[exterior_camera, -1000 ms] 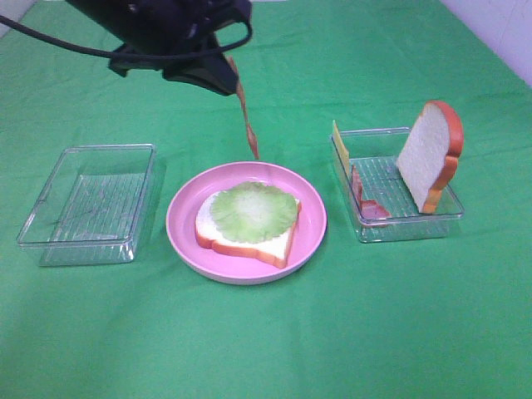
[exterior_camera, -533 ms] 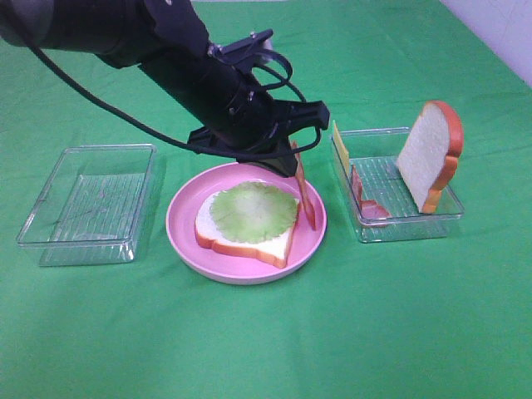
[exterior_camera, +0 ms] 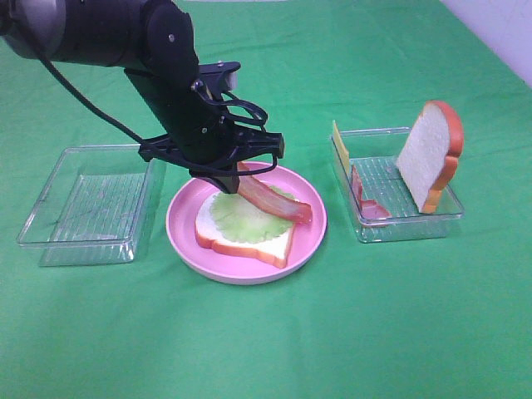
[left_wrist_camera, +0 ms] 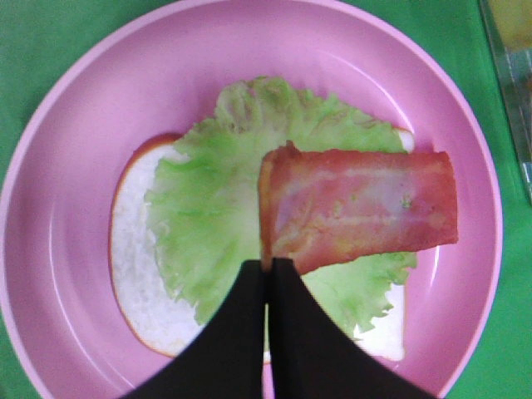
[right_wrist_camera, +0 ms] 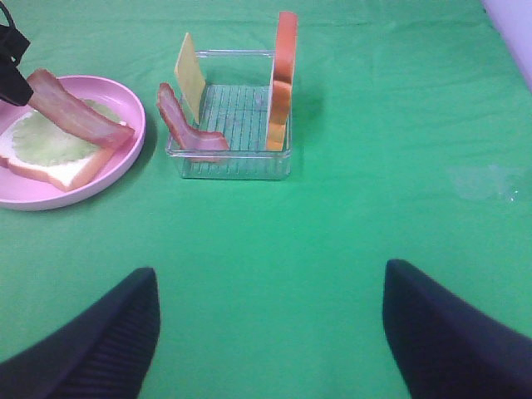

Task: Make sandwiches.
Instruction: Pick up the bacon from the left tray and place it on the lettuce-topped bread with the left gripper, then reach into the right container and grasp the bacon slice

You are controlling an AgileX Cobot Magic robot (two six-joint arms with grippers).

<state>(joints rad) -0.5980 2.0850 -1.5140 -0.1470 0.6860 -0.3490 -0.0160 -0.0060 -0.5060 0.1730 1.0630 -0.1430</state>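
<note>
Lowered bacon strip (left_wrist_camera: 357, 208) between closed left fingers (left_wrist_camera: 237, 332)

You see a glossy plastic plate (exterior_camera: 179, 219), smooth bacon strip (exterior_camera: 271, 199), clear ribbed plastic tray (exterior_camera: 407, 227) at 3 o'clock, matt cloth (exterior_camera: 266, 349).

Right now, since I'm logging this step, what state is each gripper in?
Left gripper: shut on the bacon strip.
Right gripper: open, holding nothing.

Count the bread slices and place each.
2. One bread slice lies flat on the pink plate under the lettuce; the other bread slice stands on edge in the right-hand clear tray. None seems hidden.
</note>
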